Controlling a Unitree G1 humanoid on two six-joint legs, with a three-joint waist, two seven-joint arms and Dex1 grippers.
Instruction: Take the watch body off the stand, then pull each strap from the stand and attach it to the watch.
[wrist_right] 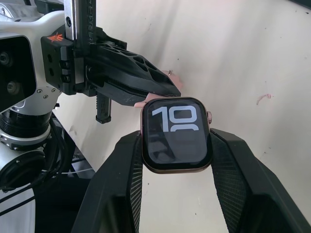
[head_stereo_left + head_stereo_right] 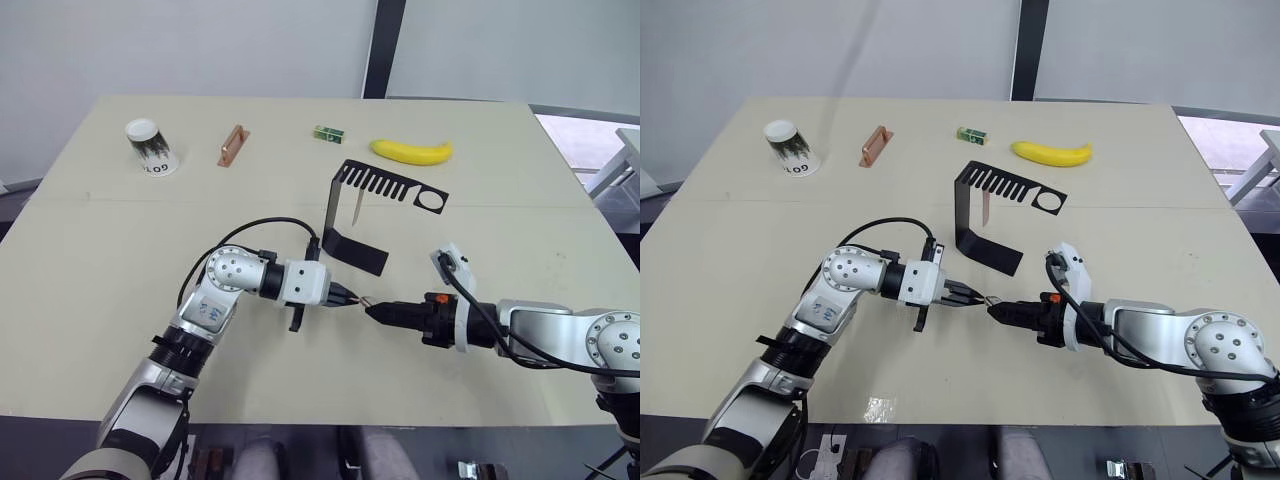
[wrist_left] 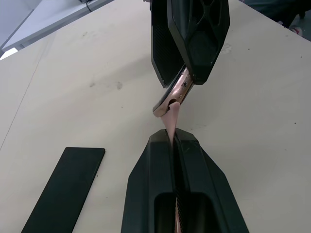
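Note:
My right gripper (image 2: 374, 309) is shut on the watch body (image 1: 176, 133), a square black face with a rosy metal rim held flat between its fingers (image 1: 127, 162). Tip to tip with it, my left gripper (image 2: 349, 299) is shut on a salmon-pink strap (image 3: 171, 119). The strap's free end touches the edge of the watch body (image 3: 175, 91). Both meet low over the table, in front of the black stand (image 2: 345, 215). A second pink strap (image 2: 357, 207) hangs from the stand's slotted top arm.
Along the far side of the table (image 2: 120, 300) are a paper cup (image 2: 150, 146), a copper-coloured bar (image 2: 232, 145), a small green box (image 2: 328, 132) and a banana (image 2: 411, 151). The stand's flat base (image 3: 63, 189) lies close beside my left gripper.

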